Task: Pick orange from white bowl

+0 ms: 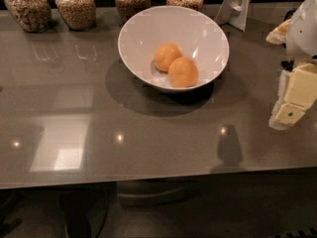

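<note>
A large glossy white bowl (198, 29) stands on the grey counter at the back centre. Two near-identical oranges lie in it, touching: one orange (167, 56) to the left and back, the other orange (183, 72) to the right and front. My gripper (290, 110) hangs at the right edge of the view, pale yellow and white, above the counter. It is well to the right of the bowl and a little nearer the front. It holds nothing that I can see.
Several glass jars of grain (76, 6) line the back edge of the counter (99, 133). A white stand (237, 4) leans at the back right, next to the bowl. The counter's front edge runs across the lower part of the view.
</note>
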### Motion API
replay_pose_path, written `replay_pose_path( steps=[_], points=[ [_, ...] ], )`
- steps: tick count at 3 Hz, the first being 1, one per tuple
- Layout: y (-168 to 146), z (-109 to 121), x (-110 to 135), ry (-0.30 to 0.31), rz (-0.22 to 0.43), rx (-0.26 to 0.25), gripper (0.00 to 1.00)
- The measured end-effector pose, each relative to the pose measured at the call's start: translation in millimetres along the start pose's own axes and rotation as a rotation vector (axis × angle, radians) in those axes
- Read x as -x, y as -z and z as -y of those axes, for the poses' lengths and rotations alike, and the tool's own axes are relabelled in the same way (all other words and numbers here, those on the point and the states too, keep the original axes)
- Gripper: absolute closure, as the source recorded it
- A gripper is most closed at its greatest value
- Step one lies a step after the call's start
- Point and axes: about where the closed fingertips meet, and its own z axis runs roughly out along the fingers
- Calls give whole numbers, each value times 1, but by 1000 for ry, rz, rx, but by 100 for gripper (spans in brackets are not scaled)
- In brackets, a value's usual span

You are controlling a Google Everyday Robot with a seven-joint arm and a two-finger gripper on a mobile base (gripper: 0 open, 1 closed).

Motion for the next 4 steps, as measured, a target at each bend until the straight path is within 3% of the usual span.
replay_pose_path(
  steps=[1, 2, 3, 4],
  points=[
    [0, 0, 0, 0, 1, 0, 0],
    [-3, 18, 15, -44, 76, -28, 0],
    [-10, 56, 38, -122, 153, -90, 0],
    [-14, 101, 64, -260, 212, -141, 0]
  ],
)
